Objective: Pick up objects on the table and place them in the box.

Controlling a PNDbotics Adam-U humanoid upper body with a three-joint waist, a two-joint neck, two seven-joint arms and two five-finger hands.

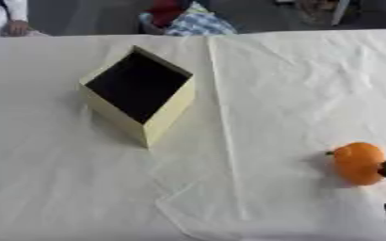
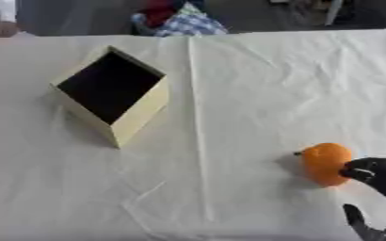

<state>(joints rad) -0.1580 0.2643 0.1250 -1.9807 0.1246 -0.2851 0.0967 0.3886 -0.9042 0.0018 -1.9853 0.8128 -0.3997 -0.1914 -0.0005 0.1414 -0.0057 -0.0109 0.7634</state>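
Box (image 2: 110, 96) sits on the surface (image 2: 229, 94), far left of centre, turned corner-on, open side up. Round fruit (image 2: 325, 163) lies on the surface at near right, well apart from the box. Right hand (image 2: 377, 175) just right of the fruit, fingertips touching its right side; thumb nearer, below.

I've got the right hand (image 2: 377, 176) in view, coming in at the lower right corner of the tabletop. It's black, fingers (image 2: 363, 173) reaching leftward and spread, not closed round anything that I can make out. Thumb (image 2: 357, 221) sits lower, apart from the fingers. Left hand shows only in the left eye, just fingertips at the left edge.
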